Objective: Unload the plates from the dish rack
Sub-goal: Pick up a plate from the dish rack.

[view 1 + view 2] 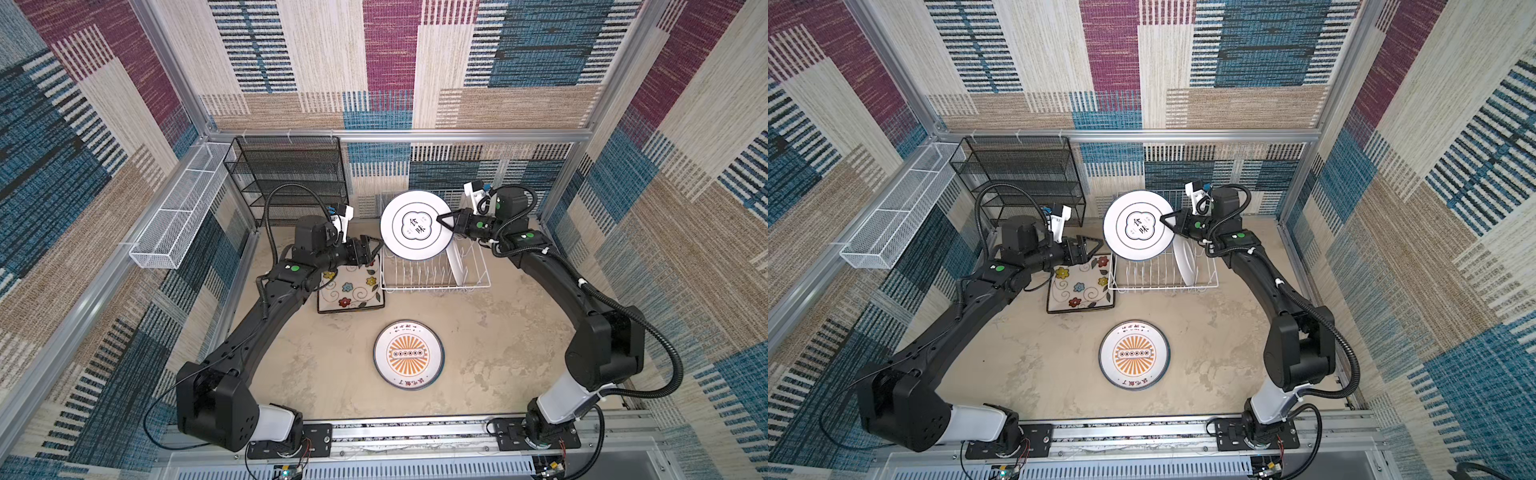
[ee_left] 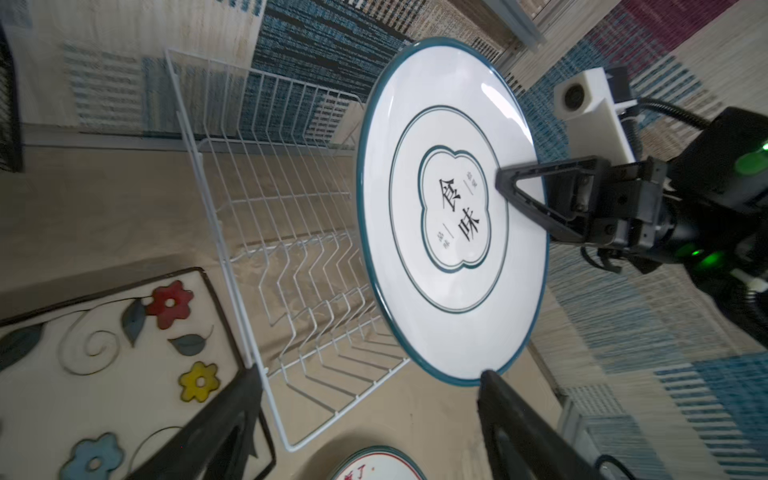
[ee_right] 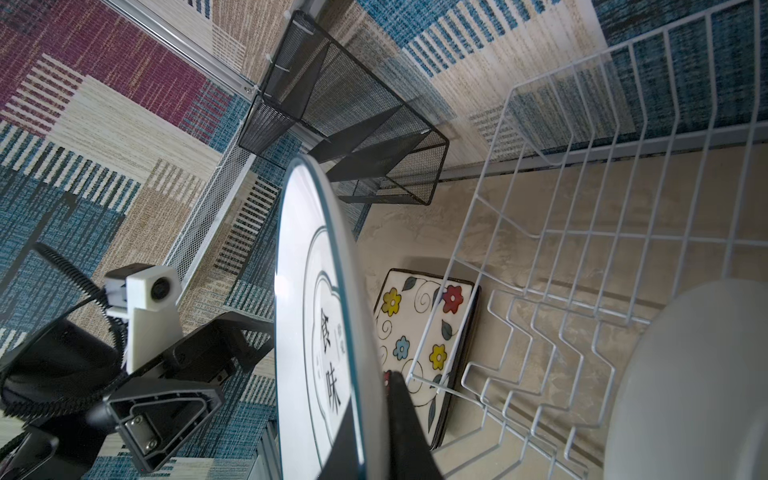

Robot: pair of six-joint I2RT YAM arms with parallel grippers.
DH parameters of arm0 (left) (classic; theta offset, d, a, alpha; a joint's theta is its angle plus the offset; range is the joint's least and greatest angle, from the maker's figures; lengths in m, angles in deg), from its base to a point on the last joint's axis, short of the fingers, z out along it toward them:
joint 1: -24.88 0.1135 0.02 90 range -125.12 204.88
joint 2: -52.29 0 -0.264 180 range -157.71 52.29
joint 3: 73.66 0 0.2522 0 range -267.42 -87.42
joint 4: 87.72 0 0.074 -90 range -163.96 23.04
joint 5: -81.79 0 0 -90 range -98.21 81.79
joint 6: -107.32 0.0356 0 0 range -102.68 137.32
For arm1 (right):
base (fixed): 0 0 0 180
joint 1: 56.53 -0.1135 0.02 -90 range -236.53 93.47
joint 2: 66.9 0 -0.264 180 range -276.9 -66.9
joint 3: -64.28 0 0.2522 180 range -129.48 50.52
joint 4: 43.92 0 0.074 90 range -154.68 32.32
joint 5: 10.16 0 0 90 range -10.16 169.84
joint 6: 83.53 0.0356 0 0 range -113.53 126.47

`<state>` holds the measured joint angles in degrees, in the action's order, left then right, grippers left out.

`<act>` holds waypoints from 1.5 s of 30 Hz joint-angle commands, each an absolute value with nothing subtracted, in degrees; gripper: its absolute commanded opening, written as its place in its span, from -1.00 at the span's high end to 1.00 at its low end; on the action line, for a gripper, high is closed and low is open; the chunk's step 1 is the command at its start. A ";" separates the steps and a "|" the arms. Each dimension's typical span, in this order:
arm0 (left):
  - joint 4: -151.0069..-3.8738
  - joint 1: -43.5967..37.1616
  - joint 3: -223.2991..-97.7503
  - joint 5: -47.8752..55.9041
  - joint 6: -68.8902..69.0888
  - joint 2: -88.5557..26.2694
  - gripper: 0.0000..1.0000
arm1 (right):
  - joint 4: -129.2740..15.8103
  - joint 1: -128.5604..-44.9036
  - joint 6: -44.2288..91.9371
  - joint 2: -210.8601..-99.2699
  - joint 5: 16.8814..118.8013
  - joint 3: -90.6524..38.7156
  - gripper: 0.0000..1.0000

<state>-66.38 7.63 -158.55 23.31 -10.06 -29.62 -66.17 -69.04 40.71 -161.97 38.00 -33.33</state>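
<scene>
A: Right jaws clamped on the round plate (image 1: 415, 226), held upright above the dish rack (image 1: 434, 286). Left jaws wide open beside its rim.
B: Handover, probably. Left should pinch the rim squarely before right releases. Another plate (image 1: 456, 264) stands racked.

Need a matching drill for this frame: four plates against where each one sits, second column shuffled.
Plates:
1. lettered round plate
2. flowered square plate
3. sunburst plate
4. white plate, face unseen

Places:
A. standing on edge in the dish rack
B. flat on the table, right beside the rack
C. gripped by the right end effector
D. flat on the table, apart from the rack

Pairs: 1-C, 2-B, 3-D, 4-A
</scene>
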 commanded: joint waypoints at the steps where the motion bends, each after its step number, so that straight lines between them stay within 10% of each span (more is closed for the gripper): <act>1: -73.40 8.12 -160.28 33.68 -19.95 -32.83 -0.59 | -61.69 -69.10 39.83 -161.75 34.14 -33.49 1.00; 8: -74.87 8.11 -163.59 35.94 -22.62 -38.84 -0.51 | -62.94 -69.17 39.09 -162.87 31.69 -33.82 1.00; 24: -88.63 8.05 -164.25 42.50 -33.54 -44.91 0.93 | -62.88 -69.36 38.74 -163.85 29.31 -32.49 0.96; 28: -88.97 8.01 -163.39 42.76 -34.10 -44.47 1.00 | -62.93 -69.37 38.56 -164.15 29.48 -32.36 0.83; 43: -72.59 9.23 -161.04 39.40 -27.60 -34.48 1.00 | -65.53 -69.36 19.13 -151.31 53.03 -27.43 -1.00; 45: -68.07 9.41 -160.61 38.61 -25.69 -32.57 1.00 | -65.24 -69.34 15.48 -148.97 54.42 -25.37 -1.00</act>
